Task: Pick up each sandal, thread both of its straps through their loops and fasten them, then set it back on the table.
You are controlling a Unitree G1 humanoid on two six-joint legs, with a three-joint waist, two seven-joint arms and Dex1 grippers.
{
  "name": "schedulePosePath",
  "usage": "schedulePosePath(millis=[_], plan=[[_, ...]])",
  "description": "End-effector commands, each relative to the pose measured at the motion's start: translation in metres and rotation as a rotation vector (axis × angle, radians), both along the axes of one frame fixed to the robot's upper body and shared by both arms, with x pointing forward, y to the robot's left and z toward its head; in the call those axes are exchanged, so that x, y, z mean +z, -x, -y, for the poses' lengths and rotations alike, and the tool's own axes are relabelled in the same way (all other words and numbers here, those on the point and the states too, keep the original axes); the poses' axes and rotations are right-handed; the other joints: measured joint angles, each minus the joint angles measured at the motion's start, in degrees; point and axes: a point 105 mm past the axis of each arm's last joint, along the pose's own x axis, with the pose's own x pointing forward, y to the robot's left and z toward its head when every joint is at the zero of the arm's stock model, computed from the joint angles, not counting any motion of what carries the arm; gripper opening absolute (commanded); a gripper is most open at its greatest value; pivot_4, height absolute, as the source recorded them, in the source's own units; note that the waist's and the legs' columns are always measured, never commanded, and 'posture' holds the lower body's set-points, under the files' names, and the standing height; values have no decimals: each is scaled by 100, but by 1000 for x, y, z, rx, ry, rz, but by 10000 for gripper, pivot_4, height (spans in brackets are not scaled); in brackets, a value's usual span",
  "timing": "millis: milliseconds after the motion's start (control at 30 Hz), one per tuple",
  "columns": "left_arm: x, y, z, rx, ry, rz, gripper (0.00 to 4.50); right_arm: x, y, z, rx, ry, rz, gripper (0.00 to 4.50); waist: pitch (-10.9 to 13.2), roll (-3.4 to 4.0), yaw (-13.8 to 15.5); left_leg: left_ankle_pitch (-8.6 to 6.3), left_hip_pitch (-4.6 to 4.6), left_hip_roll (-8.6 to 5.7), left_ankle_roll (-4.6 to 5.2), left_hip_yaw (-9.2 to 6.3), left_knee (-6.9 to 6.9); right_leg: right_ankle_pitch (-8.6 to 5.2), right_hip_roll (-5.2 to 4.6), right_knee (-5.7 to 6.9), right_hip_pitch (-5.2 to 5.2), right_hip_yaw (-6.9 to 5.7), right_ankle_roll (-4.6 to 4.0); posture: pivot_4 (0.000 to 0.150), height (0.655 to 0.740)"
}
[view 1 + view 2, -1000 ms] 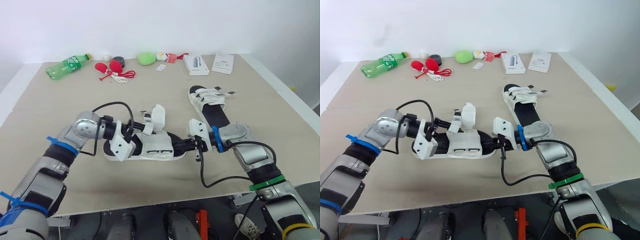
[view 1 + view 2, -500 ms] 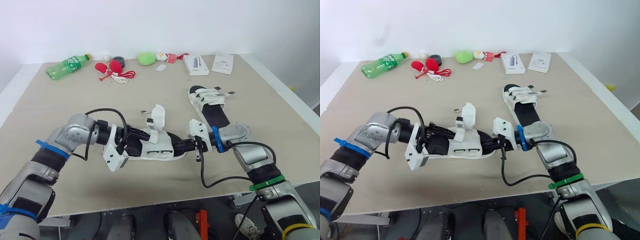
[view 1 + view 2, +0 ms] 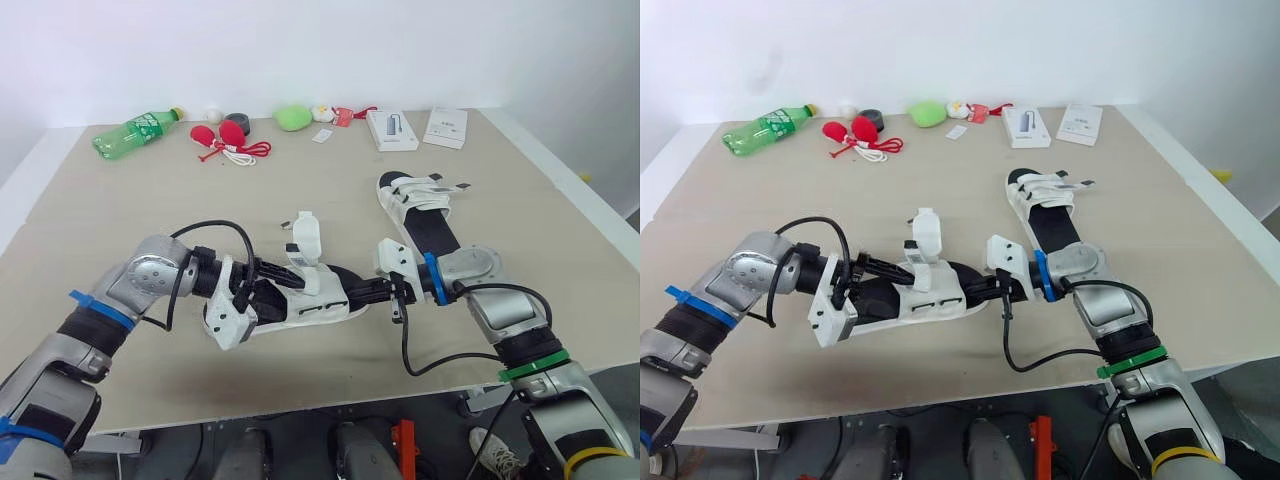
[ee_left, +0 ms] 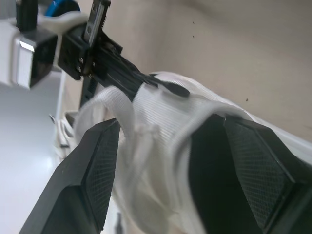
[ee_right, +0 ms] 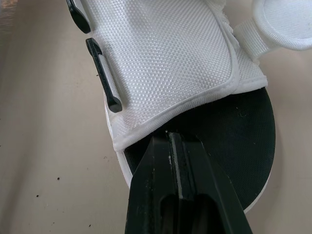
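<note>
A white sandal (image 3: 322,306) with a black footbed lies on its sole mid-table, one loose strap (image 3: 308,240) standing up from it. My left gripper (image 4: 173,124) is open at the heel end, its fingers (image 4: 97,180) wide apart on either side of the white upper. My right gripper (image 3: 362,292) is shut on the toe edge of the sandal's sole (image 5: 243,146), and its closed fingers (image 5: 180,195) press onto the rim. A second sandal (image 3: 420,205) with fastened straps rests flat behind the right arm.
Along the far edge of the table (image 3: 120,220) sit a green bottle (image 3: 135,128), red bulbs with a cord (image 3: 225,138), a black tape roll (image 3: 237,121), a green lump (image 3: 292,117) and two white boxes (image 3: 392,128). The front edge is close below the arms.
The left arm drew back and rolled at the sandal's heel. The sandal turned a little, and its loose strap now stands narrower and more upright. The right gripper kept its hold.
</note>
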Motion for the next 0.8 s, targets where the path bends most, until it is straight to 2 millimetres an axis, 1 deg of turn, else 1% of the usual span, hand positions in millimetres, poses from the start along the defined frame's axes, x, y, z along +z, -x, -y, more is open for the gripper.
schedulePosePath(millis=[33, 167, 267, 333, 400, 533, 600, 667, 800], plan=[[14, -2, -7, 18, 33, 39, 34681, 2, -1, 2, 6, 15, 9, 0, 0, 0, 0, 0, 0, 0, 0, 0, 0, 0, 0, 0, 0, 0, 0, 1500, 7400], [24, -7, -20, 72, 71, 57, 34681, 2, -1, 2, 9, 15, 8, 0, 0, 0, 0, 0, 0, 0, 0, 0, 0, 0, -1, 0, 0, 1, 0, 1500, 7400], [37, -13, -33, 120, 132, 94, 34681, 3, -1, 3, 9, 16, 7, 0, 0, 0, 0, 0, 1, 3, 0, 0, 0, 0, 0, 0, -1, 0, 0, 1500, 7400], [43, -15, -37, 140, 171, 106, 34681, 2, -1, 3, 10, 18, 8, 0, 0, 0, 1, 0, 2, 4, 0, 0, 0, 1, 0, 0, 0, -2, -1, 1500, 7400], [42, -18, -41, 162, 191, 113, 34681, 3, -1, 2, 12, 17, 8, 0, 0, 0, 1, 0, 2, 4, 0, 1, 0, 1, -1, 0, 0, -2, -1, 1500, 7400], [38, -32, -47, 239, 206, 98, 34681, 4, -2, 1, 16, 17, 9, 0, 0, 0, 2, 0, 3, 4, 0, 3, 0, 2, -1, 0, 1, -3, 0, 1500, 7400], [36, -44, -45, 285, 215, 82, 34681, 4, -2, 1, 18, 18, 11, 0, 0, 0, 3, 0, 4, 4, 0, 4, 0, 2, 0, 0, 1, -4, 0, 1500, 7400], [36, -53, -38, 307, 250, 63, 34681, 5, -3, 1, 19, 18, 13, 0, 0, 0, 8, 0, 3, 2, 0, 6, 1, 2, 0, 0, 2, -7, 0, 1500, 7400], [39, -61, -20, 294, 293, 60, 34681, 7, -4, 2, 13, 21, 18, 0, 0, 0, 15, 0, 0, 0, 0, 12, 4, 3, 1, 0, 2, -9, 2, 1500, 7400]])
